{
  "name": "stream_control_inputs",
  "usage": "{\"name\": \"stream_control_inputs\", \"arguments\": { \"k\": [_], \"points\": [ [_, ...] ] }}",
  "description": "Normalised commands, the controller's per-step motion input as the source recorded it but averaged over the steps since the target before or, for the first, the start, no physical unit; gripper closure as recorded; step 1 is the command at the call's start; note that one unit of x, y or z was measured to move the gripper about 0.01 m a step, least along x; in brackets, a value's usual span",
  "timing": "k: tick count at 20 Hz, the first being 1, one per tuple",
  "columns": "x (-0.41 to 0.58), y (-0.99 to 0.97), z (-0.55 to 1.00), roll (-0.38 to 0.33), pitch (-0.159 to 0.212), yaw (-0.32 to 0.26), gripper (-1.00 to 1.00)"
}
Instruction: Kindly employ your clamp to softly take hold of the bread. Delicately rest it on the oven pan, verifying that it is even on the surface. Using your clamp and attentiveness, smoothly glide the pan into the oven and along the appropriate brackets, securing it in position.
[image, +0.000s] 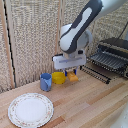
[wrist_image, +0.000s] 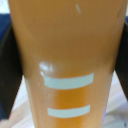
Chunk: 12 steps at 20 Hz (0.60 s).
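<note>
Fingers (wrist_image: 9, 70) pinch the bread (wrist_image: 67, 55).
You see the clamp (image: 70, 73) near the worktop's (image: 85, 102) back edge.

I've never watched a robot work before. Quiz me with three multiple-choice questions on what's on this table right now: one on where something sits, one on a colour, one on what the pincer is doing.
1. Where is the plate?
A. inside the oven
B. on the table's near corner, at the exterior view's left
C. on top of the cup

2. What colour is the cup?
A. blue
B. red
C. black

3. The pincer is
A. up at the oven
B. down at the bread
C. resting on the plate

Answers:
1 B: plate lies on the table.
2 A: cup is blue.
3 B: pincer is down at bread, which fills the wrist view.
</note>
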Motion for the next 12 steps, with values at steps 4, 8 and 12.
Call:
{"name": "stream_control_inputs", "arguments": {
  "k": [4, 8, 12],
  "points": [
    [0.252, 0.00, 0.71, -0.069, 0.038, -0.321, 1.00],
    [0.324, 0.00, 0.64, -0.098, 0.022, -0.308, 1.00],
    [0.348, -0.01, 0.51, -0.099, 0.000, -0.297, 1.00]
  ]
}}
